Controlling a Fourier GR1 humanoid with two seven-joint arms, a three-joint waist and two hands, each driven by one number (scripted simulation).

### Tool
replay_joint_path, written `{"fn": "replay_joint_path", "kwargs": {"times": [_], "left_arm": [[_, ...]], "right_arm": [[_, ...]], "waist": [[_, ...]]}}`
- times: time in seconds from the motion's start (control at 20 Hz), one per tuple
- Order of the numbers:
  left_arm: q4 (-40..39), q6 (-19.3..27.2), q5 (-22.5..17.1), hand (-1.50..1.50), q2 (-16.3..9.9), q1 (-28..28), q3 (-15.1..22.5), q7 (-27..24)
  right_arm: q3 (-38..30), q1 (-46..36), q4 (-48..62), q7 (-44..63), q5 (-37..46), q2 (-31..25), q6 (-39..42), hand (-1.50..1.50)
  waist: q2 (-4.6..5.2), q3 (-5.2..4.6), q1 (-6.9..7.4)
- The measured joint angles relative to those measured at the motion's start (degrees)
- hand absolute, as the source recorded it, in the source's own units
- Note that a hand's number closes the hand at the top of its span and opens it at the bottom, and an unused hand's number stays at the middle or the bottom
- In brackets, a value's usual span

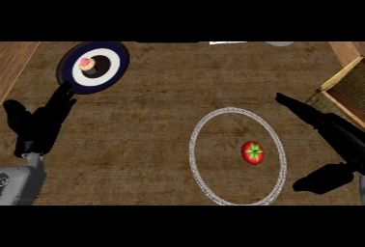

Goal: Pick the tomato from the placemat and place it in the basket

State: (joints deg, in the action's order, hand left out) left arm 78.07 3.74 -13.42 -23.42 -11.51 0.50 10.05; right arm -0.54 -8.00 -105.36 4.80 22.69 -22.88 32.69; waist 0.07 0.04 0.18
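The right robot hand (324,126) hovers released, fingers straight, just right of the white-rimmed oval placemat (202,126) where the small red tomato (252,152) lies ungrasped. Reaching step; next, close around it, then carry to the wicker basket (341,91).

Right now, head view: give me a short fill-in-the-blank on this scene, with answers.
1. The tomato lies inside the placemat's white ____.
2. The basket sits at the view's ____ edge.
3. The plate at upper left holds a small ____.
4. The right hand, fingers straight, holds ____; the left hand is open at the left.

Missing words: ring; right; cupcake; nothing
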Motion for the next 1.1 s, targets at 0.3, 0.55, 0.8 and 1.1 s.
{"fn": "replay_joint_path", "kwargs": {"times": [0.3, 0.55, 0.8, 1.1], "left_arm": [[-2.37, -1.32, 1.26, 0.00, 0.94, -0.45, -1.42, -1.52], [0.17, -0.78, 2.66, 0.00, 2.63, 0.32, -1.39, 0.25], [-0.86, -1.52, 3.50, 0.00, 2.97, -1.63, -2.94, 1.37], [-0.48, -3.35, 5.17, 0.00, 4.14, -0.55, -4.66, 0.50]], "right_arm": [[3.06, -0.93, 10.47, -7.33, 6.18, 5.26, -7.62, -1.50], [5.71, -3.67, 18.22, -8.10, 11.37, 7.05, -9.58, -1.50], [6.38, -4.69, 24.44, -11.24, 14.86, 6.48, -10.28, -1.50], [5.95, -4.45, 27.67, -14.60, 17.60, 6.96, -11.58, -1.50]], "waist": [[0.03, -0.02, 0.04], [-0.02, -0.03, 0.11], [-0.02, -0.03, -0.05], [-0.06, -0.04, -0.11]]}}
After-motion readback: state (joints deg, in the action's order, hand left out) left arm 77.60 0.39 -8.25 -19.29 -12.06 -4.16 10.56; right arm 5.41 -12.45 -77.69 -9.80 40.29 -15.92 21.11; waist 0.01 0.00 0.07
